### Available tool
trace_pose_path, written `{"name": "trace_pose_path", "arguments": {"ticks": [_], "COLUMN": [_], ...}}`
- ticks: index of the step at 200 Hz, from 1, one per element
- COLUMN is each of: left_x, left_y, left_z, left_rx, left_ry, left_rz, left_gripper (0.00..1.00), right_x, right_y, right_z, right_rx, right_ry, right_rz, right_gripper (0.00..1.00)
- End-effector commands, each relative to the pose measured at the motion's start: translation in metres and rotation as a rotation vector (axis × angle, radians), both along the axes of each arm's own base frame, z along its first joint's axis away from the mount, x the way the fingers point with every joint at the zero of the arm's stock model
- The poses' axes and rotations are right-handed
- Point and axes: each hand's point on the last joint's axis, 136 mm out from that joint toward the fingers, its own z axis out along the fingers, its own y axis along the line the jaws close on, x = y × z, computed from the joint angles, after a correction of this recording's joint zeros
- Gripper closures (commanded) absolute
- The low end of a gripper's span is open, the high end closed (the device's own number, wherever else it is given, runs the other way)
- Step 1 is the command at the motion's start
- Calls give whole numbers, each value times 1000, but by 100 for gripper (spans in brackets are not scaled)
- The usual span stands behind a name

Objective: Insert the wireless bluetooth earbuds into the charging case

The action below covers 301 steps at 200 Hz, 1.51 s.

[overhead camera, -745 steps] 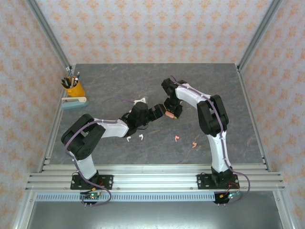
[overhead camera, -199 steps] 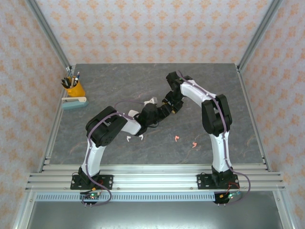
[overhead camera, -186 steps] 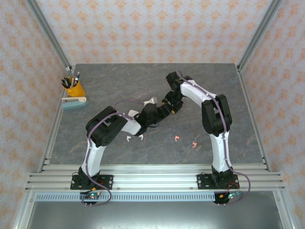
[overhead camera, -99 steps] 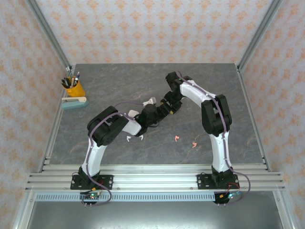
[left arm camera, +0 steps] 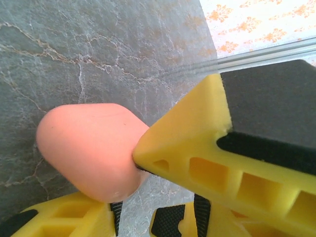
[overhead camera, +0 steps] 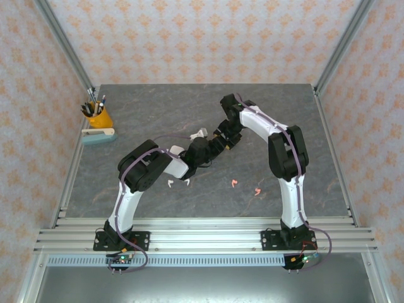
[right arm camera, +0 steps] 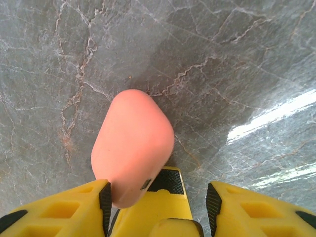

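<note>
Two white stemmed plastic earbuds (overhead camera: 170, 184) lay on the grey stone-look worktop (overhead camera: 290, 120), on the base side of the left claw (overhead camera: 212, 151). The left arm was the nearer one to them. A small white charging case (overhead camera: 201, 134) sat just beyond that claw; it was too small for us to tell if the lid was up.

At mid-worktop the left claw and the right claw (overhead camera: 225, 140) sat tip to tip, with the salmon-pink pebble-shaped charging case (right arm camera: 132, 165) between them. In the right wrist view the case's long axis ran away from the claw, with its near end wedged between a yellow finger (right arm camera: 54, 210) and a second yellow piece at centre.

We couldn't tell whether either claw was clenched or released. No seam or opening showed, so we judged the pink case closed.

Two salmon-pink stemmed earbuds (overhead camera: 234, 183) lay further right. The right arm was nearer to them.
</note>
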Motion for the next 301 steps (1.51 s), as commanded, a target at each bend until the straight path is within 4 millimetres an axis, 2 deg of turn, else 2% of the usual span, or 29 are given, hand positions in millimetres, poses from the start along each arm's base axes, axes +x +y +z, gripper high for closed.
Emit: {"name": "trace_pose_path", "arguments": {"ticks": [1,15,55,106,141,165,185,208,227,232,235,266,301], "left_x": [10,11,10,1,-4,-10,-15,-22,-24,-25,-24,-20,-13], "left_y": [-6,-6,-3,5,9,13,18,31,45,49,51,75,116], "left_z": [5,5,1,-2,0,0,8,21,35,30,43,68,82], "left_rx": [-5,-8,-3,8,11,16,15,35,58,78,69,116,155], "left_ry": [-37,-39,-30,-15,-7,-2,-14,-29,-44,-31,-49,-65,-57], "left_rz": [22,22,27,34,30,29,32,46,67,71,77,117,207], "left_gripper": [61,65,67,54,52,51,50,46,39,38,37,22,8], "right_x": [-9,-10,-7,7,15,18,20,24,28,28,29,28,21], "right_y": [3,3,3,-4,-22,-39,-51,-61,-61,-60,-60,-47,-29], "right_z": [12,12,15,34,46,45,43,39,35,33,33,27,17], "right_rx": [12,10,12,15,-6,-36,-69,-132,-154,-157,-158,-199,-283], "right_ry": [4,4,-3,-54,-85,-89,-87,-90,-93,-90,-89,-75,-52], "right_rz": [4,4,0,-15,-44,-62,-61,-13,59,81,92,246,400], "right_gripper": [47,47,47,46,43,39,33,22,17,16,15,12,8]}}
